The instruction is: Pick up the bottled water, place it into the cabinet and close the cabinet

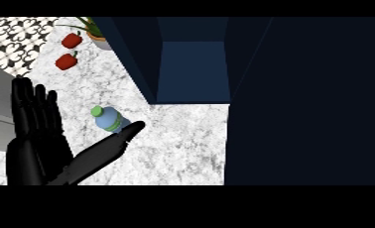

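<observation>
Bottled water (110,119): stands on the marble table (183,147), green cap up, in front of the cabinet's opening and a little to its left; not yet lifted.
Left thumb (102,153): mine, stretched out across the table, the tip touching or just short of the bottle's lower right side; I cannot tell which. It holds nothing.
Left hand (33,110): open, fingers up, resting at the view's left edge.
Cabinet (192,68): dark blue, its door (300,98) swung wide at the right, the inside showing as a lighter blue recess beyond the bottle.
Step in hand: I judge this the reach, with the grasp not yet made.
Next move: I need to bring my fingers and thumb round the bottle's body without tipping it, then lift and carry it forward into the recess.
Elsewhere: two red peppers (69,51) and a potted plant (95,32) sit far left, well apart from the bottle.
</observation>
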